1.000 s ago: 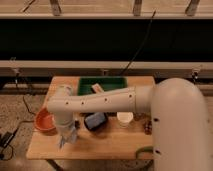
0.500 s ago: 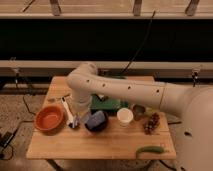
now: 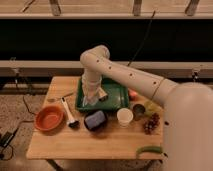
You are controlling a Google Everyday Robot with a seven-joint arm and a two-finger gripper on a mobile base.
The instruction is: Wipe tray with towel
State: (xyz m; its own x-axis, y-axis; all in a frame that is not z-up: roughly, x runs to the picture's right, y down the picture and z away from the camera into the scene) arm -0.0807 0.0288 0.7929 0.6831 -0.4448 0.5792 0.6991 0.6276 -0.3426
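Gripper: moved from worktop front into green tray, left half; pale towel apparently beneath; grip shut, apparently holding it. Wiping seemingly about to begin.

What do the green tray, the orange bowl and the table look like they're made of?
The tray: likely plastic, uniform green, moulded raised rim, faint sheen. The orange bowl: smooth, even colour, probably plastic, possibly glazed ceramic. The table: wood-look top, pale tan, matte. The pincer hangs over the tray's left part.
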